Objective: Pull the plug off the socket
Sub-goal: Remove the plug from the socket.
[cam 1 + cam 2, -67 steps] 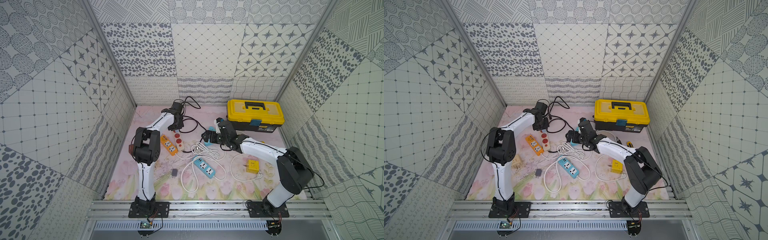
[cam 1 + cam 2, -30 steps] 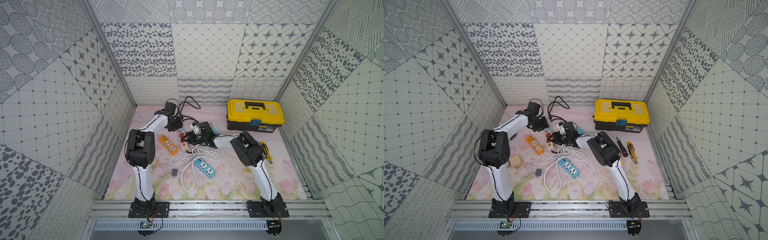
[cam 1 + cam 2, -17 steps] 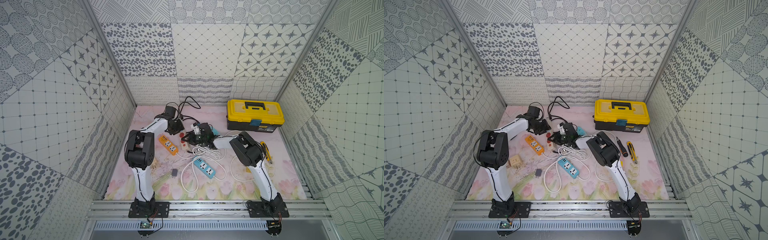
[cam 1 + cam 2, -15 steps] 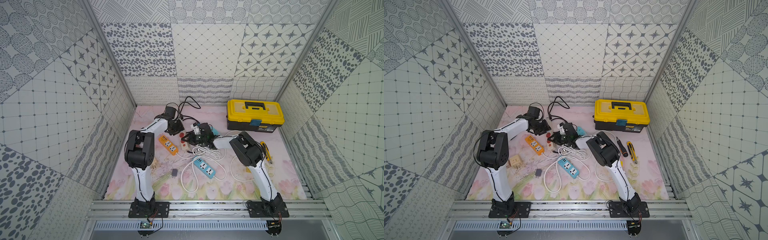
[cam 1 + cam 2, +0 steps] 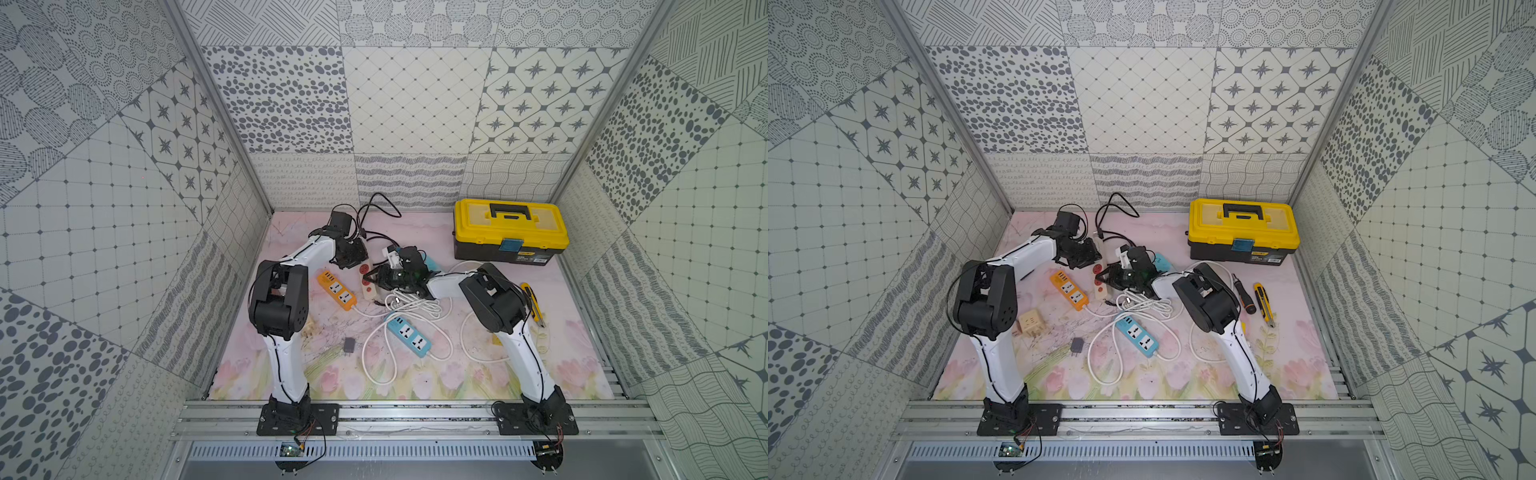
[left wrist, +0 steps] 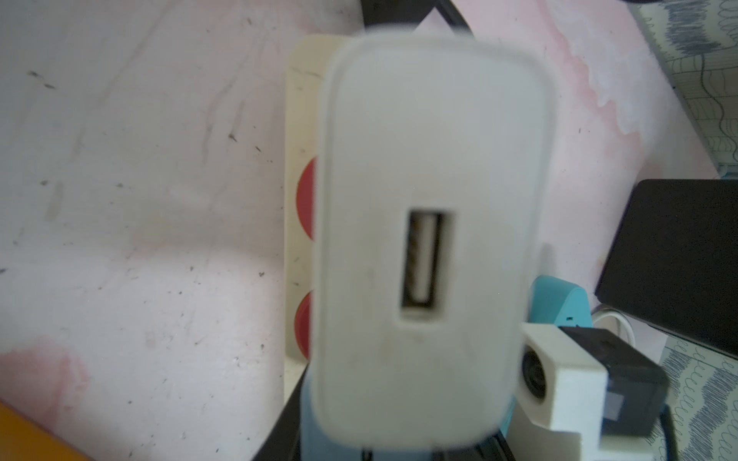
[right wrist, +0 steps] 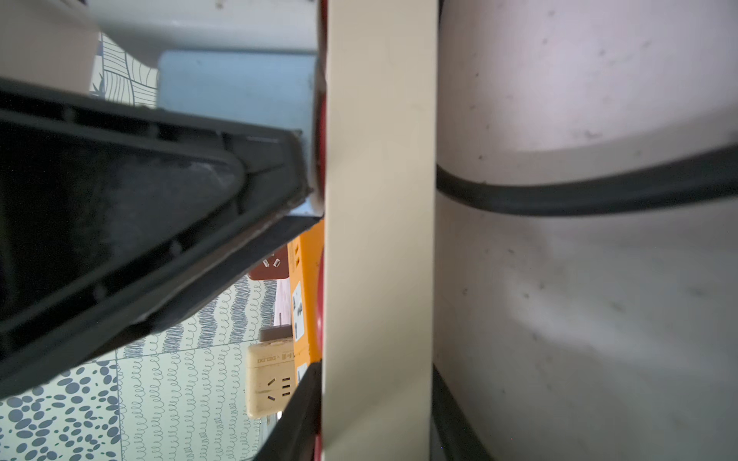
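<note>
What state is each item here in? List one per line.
white charger: seated against its socket, USB port empty
cream power strip: clamped
left gripper: shut on white charger
right gripper: shut on cream power strip
yellow toolbox: lid closed
orange power strip: sockets empty
blue power strip: sockets empty

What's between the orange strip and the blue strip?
A white cord crosses there, leading off the orange strip toward the blue strip; both top views show it.
</note>
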Controlling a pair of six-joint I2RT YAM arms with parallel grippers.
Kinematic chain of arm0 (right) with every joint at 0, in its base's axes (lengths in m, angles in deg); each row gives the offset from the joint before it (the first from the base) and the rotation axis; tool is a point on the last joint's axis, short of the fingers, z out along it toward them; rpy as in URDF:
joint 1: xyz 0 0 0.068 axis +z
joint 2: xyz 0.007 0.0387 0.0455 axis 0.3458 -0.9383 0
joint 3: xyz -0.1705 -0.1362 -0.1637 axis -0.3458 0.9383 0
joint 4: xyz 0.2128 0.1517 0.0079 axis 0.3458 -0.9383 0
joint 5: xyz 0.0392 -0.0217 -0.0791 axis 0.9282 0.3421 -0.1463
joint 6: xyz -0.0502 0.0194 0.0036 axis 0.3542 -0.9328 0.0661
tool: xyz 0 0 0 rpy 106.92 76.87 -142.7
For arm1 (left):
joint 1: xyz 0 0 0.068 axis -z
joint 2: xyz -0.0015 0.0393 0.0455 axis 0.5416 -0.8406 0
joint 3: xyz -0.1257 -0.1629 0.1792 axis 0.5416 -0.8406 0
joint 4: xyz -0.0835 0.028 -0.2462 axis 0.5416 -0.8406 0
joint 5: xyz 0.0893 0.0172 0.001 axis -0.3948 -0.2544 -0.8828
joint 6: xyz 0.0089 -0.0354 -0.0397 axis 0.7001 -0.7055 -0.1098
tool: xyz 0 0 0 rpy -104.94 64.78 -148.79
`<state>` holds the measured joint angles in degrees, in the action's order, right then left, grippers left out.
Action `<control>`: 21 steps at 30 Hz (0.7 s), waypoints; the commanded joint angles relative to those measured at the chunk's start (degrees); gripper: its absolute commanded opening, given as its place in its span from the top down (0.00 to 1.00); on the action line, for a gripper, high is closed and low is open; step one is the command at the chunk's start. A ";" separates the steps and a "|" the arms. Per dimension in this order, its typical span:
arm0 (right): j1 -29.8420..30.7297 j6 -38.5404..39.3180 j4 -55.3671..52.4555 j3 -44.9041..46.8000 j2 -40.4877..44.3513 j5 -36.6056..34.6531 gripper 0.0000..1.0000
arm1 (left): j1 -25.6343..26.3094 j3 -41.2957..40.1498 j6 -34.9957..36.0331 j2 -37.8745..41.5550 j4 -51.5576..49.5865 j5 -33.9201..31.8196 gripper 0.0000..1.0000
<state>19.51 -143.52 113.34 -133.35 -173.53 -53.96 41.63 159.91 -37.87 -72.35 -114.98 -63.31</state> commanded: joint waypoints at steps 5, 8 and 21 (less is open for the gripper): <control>-0.37 -0.19 -1.98 3.73 0.22 -5.66 1.00 | 0.55 3.64 5.44 2.26 -3.65 -4.41 1.00; -0.33 0.71 -3.94 4.84 0.73 -8.03 1.00 | -1.45 0.45 -0.90 4.04 0.53 6.60 1.00; -0.78 -2.42 -6.66 5.64 0.20 -10.84 1.00 | -2.50 -3.00 -3.51 4.57 6.70 9.66 1.00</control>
<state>19.82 -143.04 117.56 -130.33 -170.99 -57.66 42.79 161.92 -34.28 -69.99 -117.98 -65.95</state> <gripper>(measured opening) 0.355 0.319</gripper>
